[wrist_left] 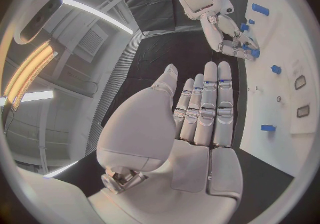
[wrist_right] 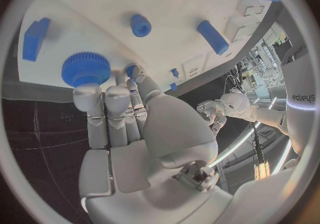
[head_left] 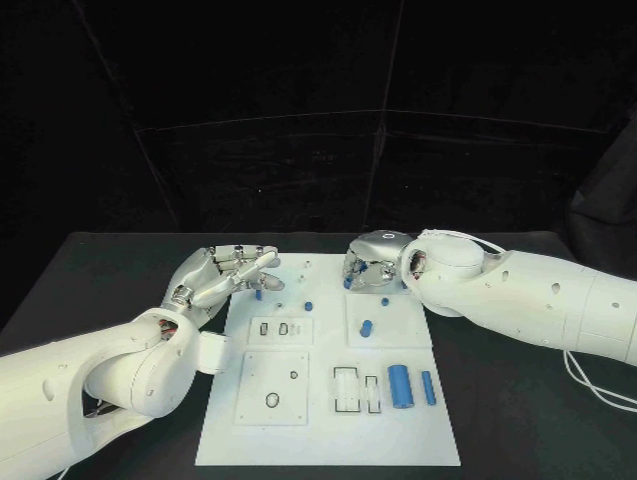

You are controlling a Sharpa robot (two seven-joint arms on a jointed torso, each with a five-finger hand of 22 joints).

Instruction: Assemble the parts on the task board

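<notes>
1. The right hand (head_left: 377, 262) had its fingers (wrist_right: 106, 108) curled down at the far edge of the task board (head_left: 318, 440), tips beside a blue gear (wrist_right: 85, 69); whether they pinched a small blue part there I cannot tell.
2. The left hand (head_left: 226, 274) hovered at the board's far left corner, fingers (wrist_left: 208, 108) straight, close together, holding nothing.
3. On the board, two blue cylinders (head_left: 400, 385) lay beside rectangular recesses (head_left: 347, 390); a blue peg (head_left: 366, 326) stood mid-board.
4. The board lay on the black desk (head_left: 102, 280).
</notes>
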